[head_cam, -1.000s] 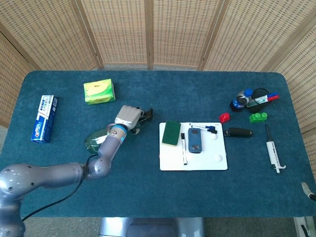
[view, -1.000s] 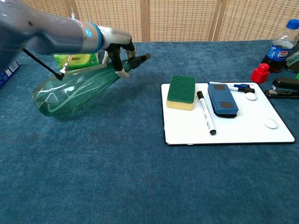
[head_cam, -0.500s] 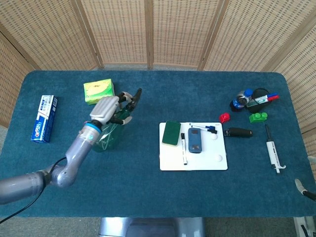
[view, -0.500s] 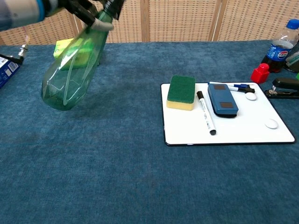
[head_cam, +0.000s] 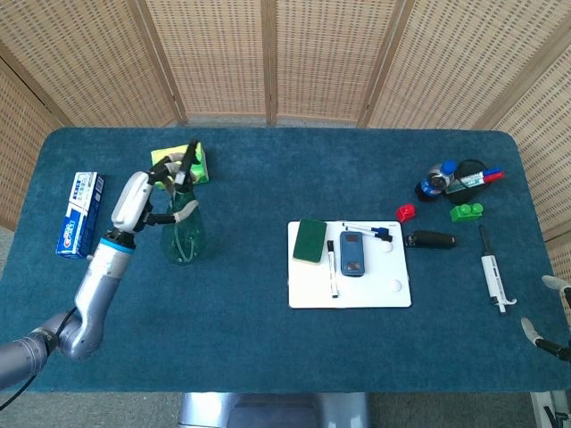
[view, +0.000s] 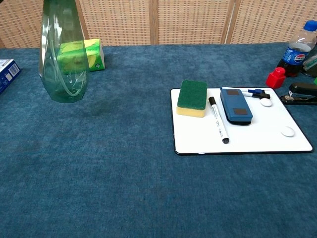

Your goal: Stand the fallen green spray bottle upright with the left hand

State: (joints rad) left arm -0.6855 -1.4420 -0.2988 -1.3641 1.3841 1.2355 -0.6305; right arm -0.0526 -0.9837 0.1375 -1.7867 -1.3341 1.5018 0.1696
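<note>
The green spray bottle [head_cam: 183,234] is held upright above the blue table, just in front of a yellow-green pack [head_cam: 179,166]. My left hand [head_cam: 145,193] is at its left side, fingers wrapped around the neck under the spray head. In the chest view only the clear green body [view: 62,59] shows, base off the cloth, with the top and the hand cut off above the frame. A few fingers of my right hand [head_cam: 551,332] show at the right edge of the head view, too little to tell how they lie.
A toothpaste box [head_cam: 80,214] lies left of the bottle. A whiteboard [head_cam: 357,292] mid-table carries a green sponge [view: 192,96], a marker and an eraser. A stapler [head_cam: 431,239], small red and green pieces, a drink bottle and a pipette [head_cam: 493,276] sit at the right.
My left hand swung the bottle from lying tilted to upright in the air, and carried it left and back toward the yellow-green pack.
</note>
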